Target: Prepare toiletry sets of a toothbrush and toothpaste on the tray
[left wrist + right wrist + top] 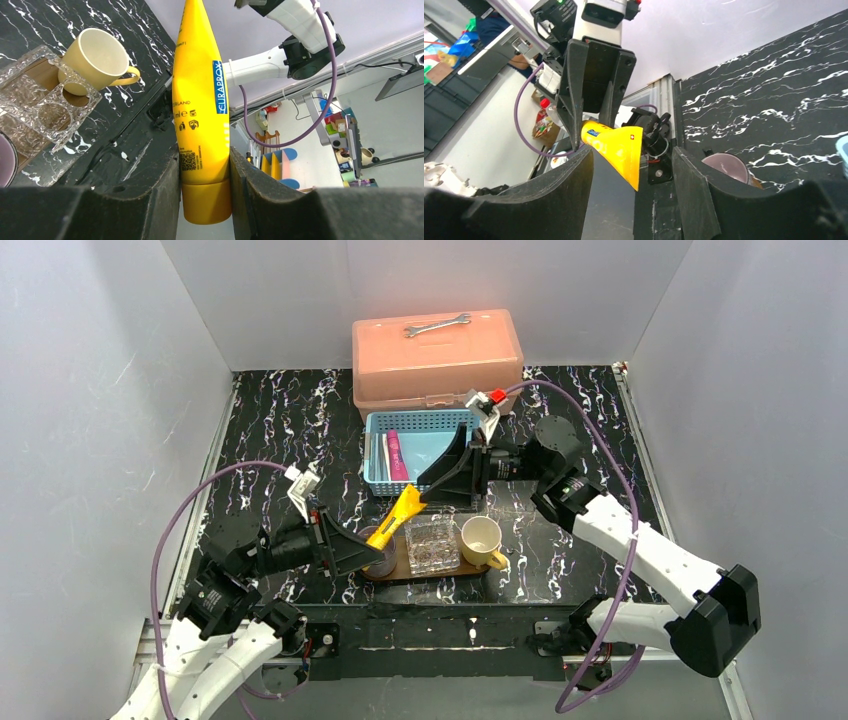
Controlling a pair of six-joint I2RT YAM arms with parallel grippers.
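Two hands meet at one tube. At the near left, the left hand (204, 161) is pressed together on the bright yellow flat toothpaste tube (398, 515), pinching it just above the cap, as the left wrist view shows plainly. The tube is held in the air over the left end of the dark-brown wooden tray (455, 571), above a mauve round cup (378, 562), and touches neither. Its long axis runs on a diagonal in the top view: the cap is at the near left in the pinch, and the flat crimped tail points far-right, toward the light-blue slotted plastic basket (420, 418), where a magenta-pink tube (397, 455) lies beside what looks like a slim pale toothbrush (382, 453). On the tray to the right stand a clear cut-glass holder (432, 545) and a cream ceramic mug (482, 538). The right hand (631, 151) is spread, its fingers on either side of the crimped tail without seeming to touch it. This looks like a pass between the hands. To do it well, only one hand should let go at a time. The tube should then be brought level along the tray's length and lowered onto bare wood, clear of the cup and holder, not dropped onto the black marbled worktop (270, 440).
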